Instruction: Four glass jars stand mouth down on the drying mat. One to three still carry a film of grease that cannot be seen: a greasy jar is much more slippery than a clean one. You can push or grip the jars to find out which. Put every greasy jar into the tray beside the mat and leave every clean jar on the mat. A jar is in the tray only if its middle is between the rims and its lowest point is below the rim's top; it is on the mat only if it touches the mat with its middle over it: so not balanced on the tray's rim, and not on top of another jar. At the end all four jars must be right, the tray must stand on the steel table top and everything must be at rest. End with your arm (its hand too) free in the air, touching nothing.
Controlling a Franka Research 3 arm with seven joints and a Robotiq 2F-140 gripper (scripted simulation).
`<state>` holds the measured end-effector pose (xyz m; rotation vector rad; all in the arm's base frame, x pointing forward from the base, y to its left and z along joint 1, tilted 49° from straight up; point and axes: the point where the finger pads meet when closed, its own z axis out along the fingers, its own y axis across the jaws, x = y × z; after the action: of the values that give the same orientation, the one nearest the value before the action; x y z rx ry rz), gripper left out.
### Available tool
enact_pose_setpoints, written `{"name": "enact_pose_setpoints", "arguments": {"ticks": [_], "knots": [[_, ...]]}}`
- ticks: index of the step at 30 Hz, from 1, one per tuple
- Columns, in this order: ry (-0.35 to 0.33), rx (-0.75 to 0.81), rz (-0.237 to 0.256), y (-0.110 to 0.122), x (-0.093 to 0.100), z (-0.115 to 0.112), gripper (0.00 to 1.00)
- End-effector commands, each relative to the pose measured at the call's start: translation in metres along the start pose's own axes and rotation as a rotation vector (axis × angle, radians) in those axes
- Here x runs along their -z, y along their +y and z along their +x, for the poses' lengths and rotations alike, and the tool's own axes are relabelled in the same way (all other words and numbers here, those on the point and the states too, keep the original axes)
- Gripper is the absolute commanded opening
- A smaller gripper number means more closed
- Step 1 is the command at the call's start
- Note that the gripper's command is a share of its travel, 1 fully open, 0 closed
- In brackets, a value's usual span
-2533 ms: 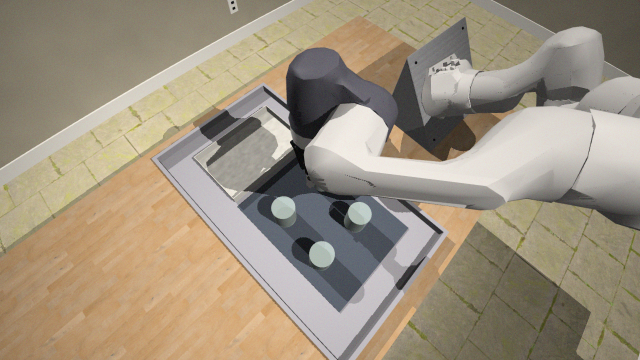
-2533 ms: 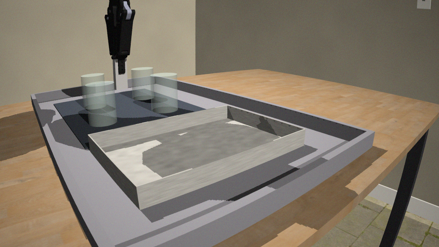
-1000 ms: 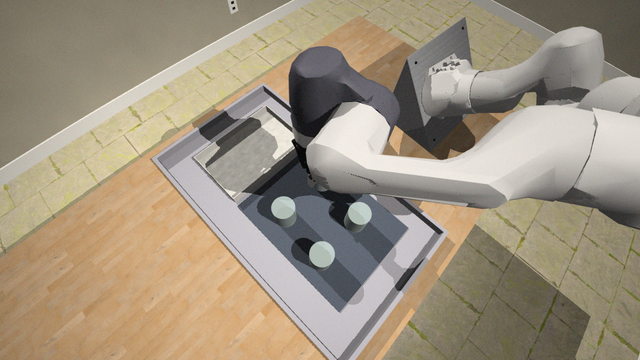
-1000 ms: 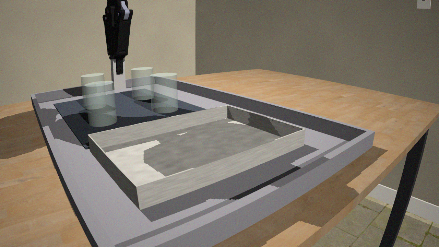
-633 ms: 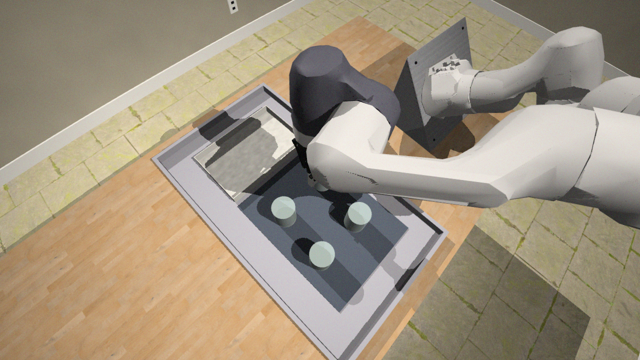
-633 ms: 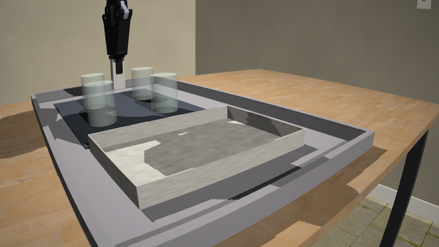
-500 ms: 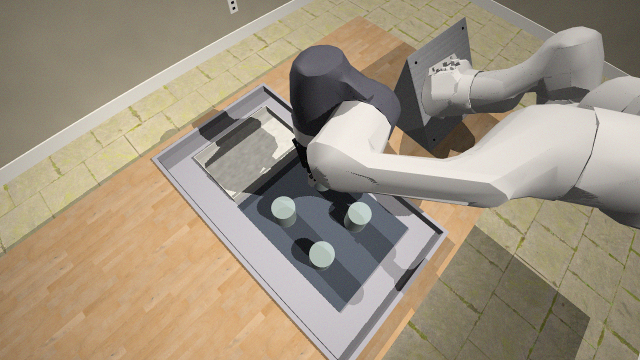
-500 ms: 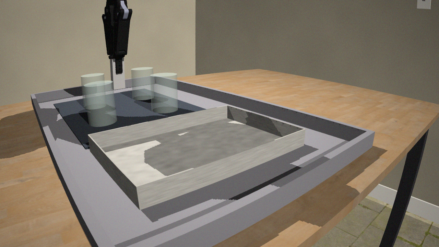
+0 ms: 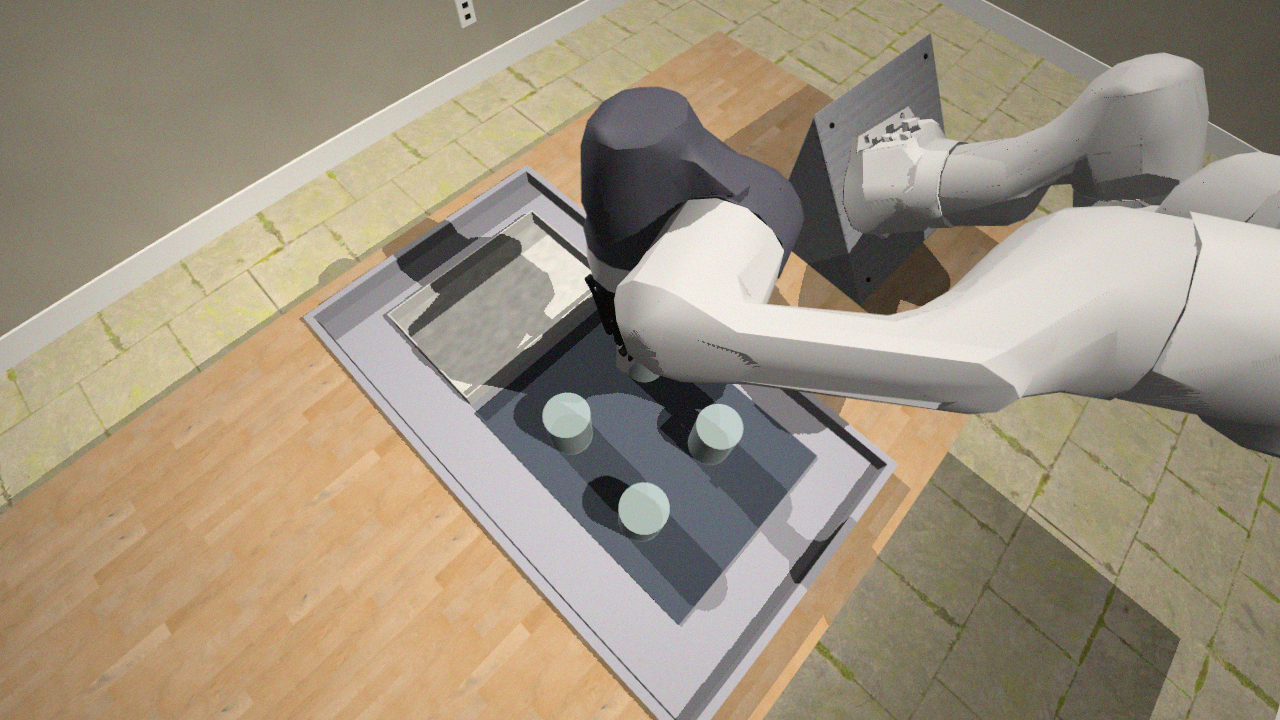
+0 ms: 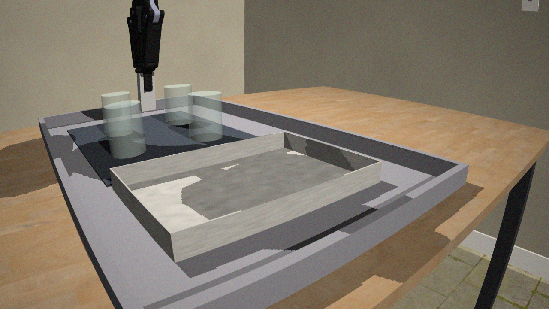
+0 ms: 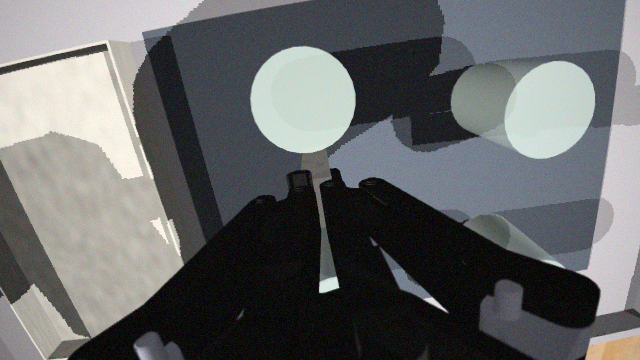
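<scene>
Overhead, the arm (image 9: 895, 331) hides one jar (image 9: 642, 371); the tool (image 10: 146, 87) is pinched together, empty

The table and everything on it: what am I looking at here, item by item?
glass jars: four, pale green, upright on the dark mat
drying mat: one, dark grey, on the steel top beside the tray
tray: one, light grey, holds no jars
steel table top: one, grey, rimmed, on the wooden table
wooden table: one, light brown
mounting plate: one, grey, behind the arm
arm: one, white, reaching over the mat
gripper: one, black, shut, empty, above the mat among the jars
</scene>
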<state>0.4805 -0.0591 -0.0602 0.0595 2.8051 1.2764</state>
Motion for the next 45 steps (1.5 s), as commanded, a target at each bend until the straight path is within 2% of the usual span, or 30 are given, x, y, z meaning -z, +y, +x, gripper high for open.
{"name": "enact_pose_setpoints", "arguments": {"ticks": [1,45], "knots": [[-0.001,0.002,0.001,-0.0011,0.0024,0.0017,0.00],[-0.001,0.002,0.001,-0.0011,0.0066,0.0069,0.00]]}}
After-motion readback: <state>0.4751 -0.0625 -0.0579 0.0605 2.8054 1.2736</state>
